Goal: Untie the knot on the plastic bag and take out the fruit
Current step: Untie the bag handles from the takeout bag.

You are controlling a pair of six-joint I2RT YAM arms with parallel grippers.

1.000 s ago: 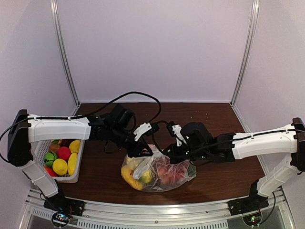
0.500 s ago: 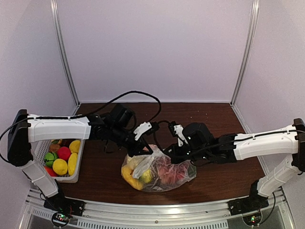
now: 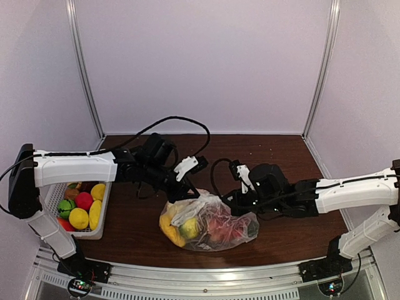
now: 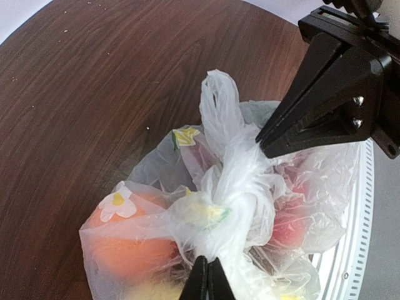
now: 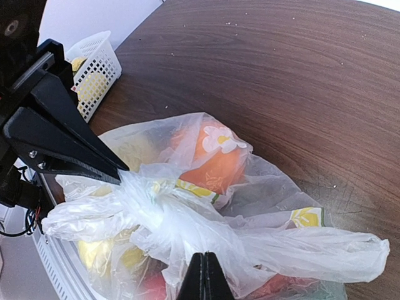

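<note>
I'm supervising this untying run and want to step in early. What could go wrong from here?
1. The left gripper and right gripper both pinch thin film beside the knot. Pulling apart might tighten it or tear the plastic bag.
2. The bag lies near the front edge of the table. A hard tug might drag the fruit over it.

Brown table [image 3: 281, 156] — plastic bag [image 3: 209, 226], basket [image 3: 104, 215]

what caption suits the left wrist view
left end effector and right end effector pinch the plastic bag beside its knot
</note>
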